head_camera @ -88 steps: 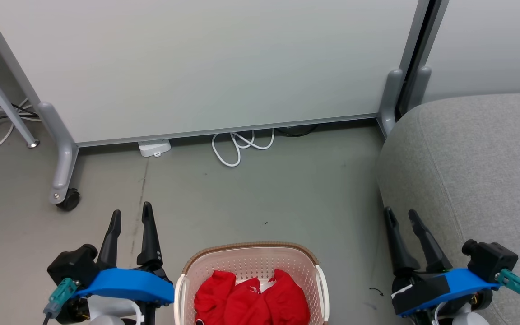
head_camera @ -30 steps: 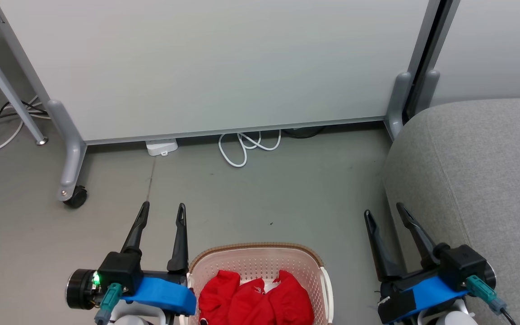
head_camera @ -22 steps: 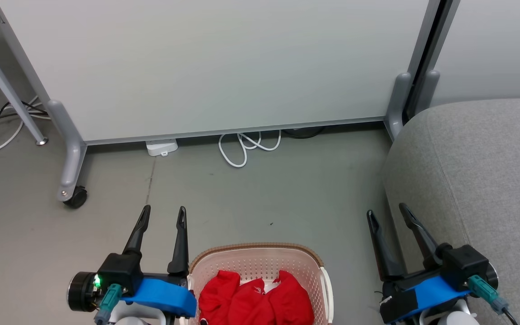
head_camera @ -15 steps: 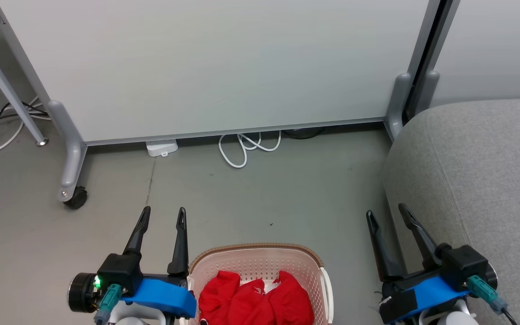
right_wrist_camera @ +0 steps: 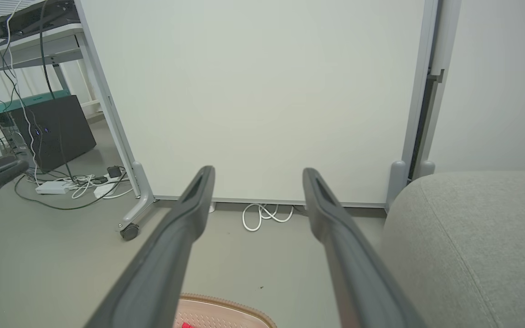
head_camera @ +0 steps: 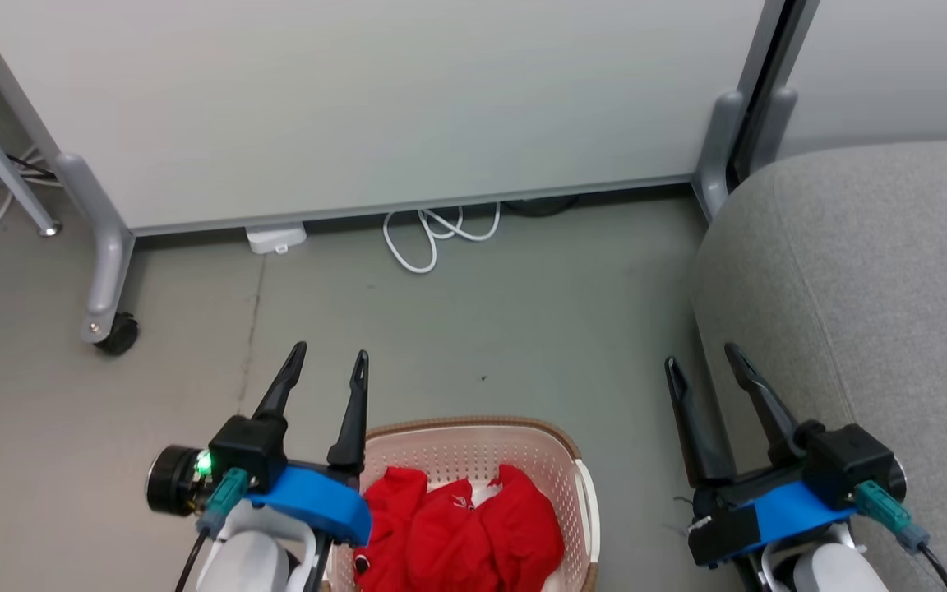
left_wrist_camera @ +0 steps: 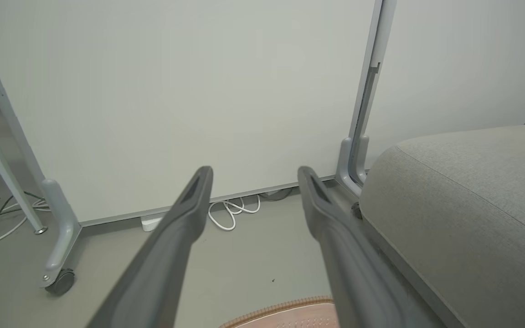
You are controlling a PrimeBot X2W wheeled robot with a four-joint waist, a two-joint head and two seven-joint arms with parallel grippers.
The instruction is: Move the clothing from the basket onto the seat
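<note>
grey floor (head_camera: 523,329) | left gripper (head_camera: 331,352) has edged over basket (head_camera: 473,426) left rim, camera shifted too | right gripper (head_camera: 699,355) beside seat (head_camera: 893,288) | both wide open, empty | red clothing (head_camera: 457,534) lies in basket, grab looks next

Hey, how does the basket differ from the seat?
The basket is cream perforated plastic with a brown rim; the seat is grey woven fabric. The basket is far smaller than the seat. The red clothing lies in the basket, none on the seat's visible part. Both have rounded corners.
</note>
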